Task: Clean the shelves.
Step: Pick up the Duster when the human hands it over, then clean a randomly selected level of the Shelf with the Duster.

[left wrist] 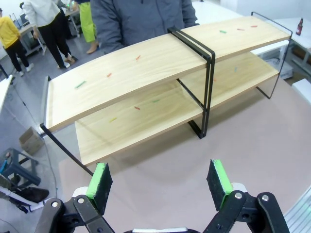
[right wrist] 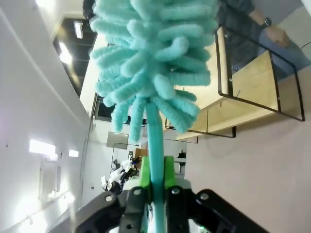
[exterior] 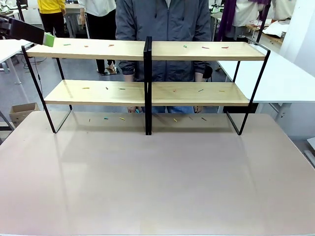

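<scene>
A person (exterior: 165,19) in a grey zipped jacket stands right behind the shelves (exterior: 98,49), at the top middle of the front view. Small coloured bits (exterior: 204,47) lie scattered on both boards, and more lie on the beige table (exterior: 157,187) under the lower tier. A white table (exterior: 285,78) stands at the right edge and a cardboard box (exterior: 22,112) sits on the floor at the lower left. The near part of the beige table is bare.

The shelves stand on the far half of the table, across the upper part of the front view. Their long axis runs left to right in the picture, with the 2 wooden boards level and the black central post (exterior: 147,83) upright in the middle. In the left wrist view they slant from the lower left up to the upper right. In the right wrist view they show in the upper right, with the person's hand (right wrist: 274,34) beyond them.

The left gripper (left wrist: 163,182) has its jaws spread wide with nothing between the green pads. In the front view it hangs at the upper left, near the left end of the top board. The right gripper (right wrist: 155,177) is clamped on the stem of a teal fluffy duster (right wrist: 155,63), whose head points up the frame.
</scene>
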`<state>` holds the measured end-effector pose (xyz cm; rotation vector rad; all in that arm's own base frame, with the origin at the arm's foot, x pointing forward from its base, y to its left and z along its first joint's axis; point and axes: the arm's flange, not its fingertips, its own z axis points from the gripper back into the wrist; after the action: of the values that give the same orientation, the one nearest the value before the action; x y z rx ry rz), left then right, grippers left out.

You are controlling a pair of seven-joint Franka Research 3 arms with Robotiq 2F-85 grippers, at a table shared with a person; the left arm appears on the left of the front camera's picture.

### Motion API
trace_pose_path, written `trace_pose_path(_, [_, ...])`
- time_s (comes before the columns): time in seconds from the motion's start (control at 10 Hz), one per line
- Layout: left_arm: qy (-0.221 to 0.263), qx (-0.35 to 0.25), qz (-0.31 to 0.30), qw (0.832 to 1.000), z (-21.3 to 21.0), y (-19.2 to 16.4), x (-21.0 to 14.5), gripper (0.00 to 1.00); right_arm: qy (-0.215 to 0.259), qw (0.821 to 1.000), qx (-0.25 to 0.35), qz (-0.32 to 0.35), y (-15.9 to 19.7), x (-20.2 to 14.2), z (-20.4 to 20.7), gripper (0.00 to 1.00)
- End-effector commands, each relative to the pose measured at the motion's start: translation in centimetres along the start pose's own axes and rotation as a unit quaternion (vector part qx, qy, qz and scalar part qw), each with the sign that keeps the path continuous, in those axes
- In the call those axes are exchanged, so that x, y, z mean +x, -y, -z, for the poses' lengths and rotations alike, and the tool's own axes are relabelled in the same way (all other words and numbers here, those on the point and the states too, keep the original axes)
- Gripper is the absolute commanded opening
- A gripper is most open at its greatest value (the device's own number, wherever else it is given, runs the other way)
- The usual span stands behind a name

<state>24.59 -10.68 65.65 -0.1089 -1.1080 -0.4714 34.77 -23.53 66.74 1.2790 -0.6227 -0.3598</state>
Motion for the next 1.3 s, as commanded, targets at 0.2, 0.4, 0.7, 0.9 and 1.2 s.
trace_pose_path(0.2, [0.003,0.0,-0.002,1.0,0.1,-0.1,-0.1,1.0,-0.047,0.998,0.011,-0.029,-3.1,0.3,1.2,0.02])
trace_pose_path(0.4, [0.003,0.0,-0.002,1.0,0.1,-0.1,-0.1,1.0,-0.047,0.998,0.011,-0.029,-3.1,0.3,1.2,0.02])
trace_pose_path(0.7, [0.003,0.0,-0.002,1.0,0.1,-0.1,-0.1,1.0,-0.047,0.998,0.011,-0.029,-3.1,0.3,1.2,0.02])
trace_pose_path(0.9, [0.003,0.0,-0.002,1.0,0.1,-0.1,-0.1,1.0,-0.047,0.998,0.011,-0.029,-3.1,0.3,1.2,0.02])
trace_pose_path(1.2, [0.003,0.0,-0.002,1.0,0.1,-0.1,-0.1,1.0,-0.036,0.999,0.022,-0.009,-3.7,0.1,-6.1,0.12])
